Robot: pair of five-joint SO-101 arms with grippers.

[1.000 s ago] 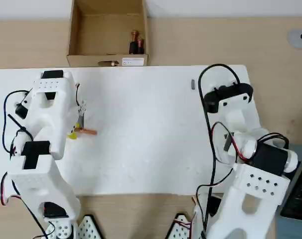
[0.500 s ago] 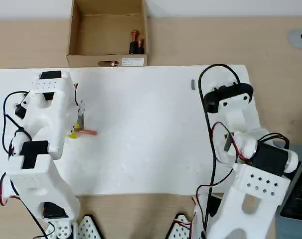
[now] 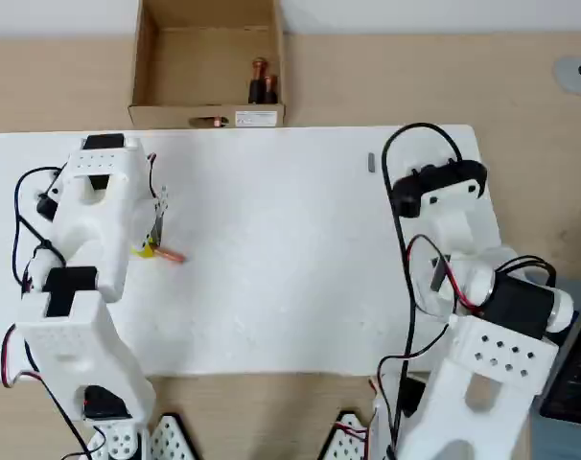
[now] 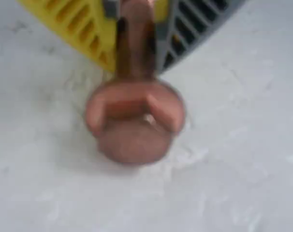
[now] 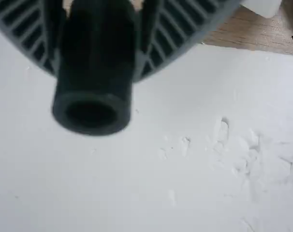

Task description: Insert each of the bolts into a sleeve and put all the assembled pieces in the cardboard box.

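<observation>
A copper bolt [image 4: 134,116] is clamped by its shank in my left gripper [image 4: 134,29], head outward, just over the white mat [image 4: 243,169]. From above, the bolt [image 3: 170,255] pokes out beside the left arm at the mat's left side. My right gripper [image 5: 95,29] is shut on a black sleeve [image 5: 93,92], open end outward, above the mat. The right arm [image 3: 439,192] is at the mat's right side. The cardboard box [image 3: 147,67] at the back holds assembled pieces [image 3: 262,84].
Another copper piece [image 3: 212,122] lies against the box's front wall. A small grey tab [image 3: 371,163] sits on the mat near the right arm. Bare wooden table [image 3: 415,77] surrounds the mat.
The left arm has shifted slightly and the bolt's tip has tilted a little toward the front. The right arm has kept still.
</observation>
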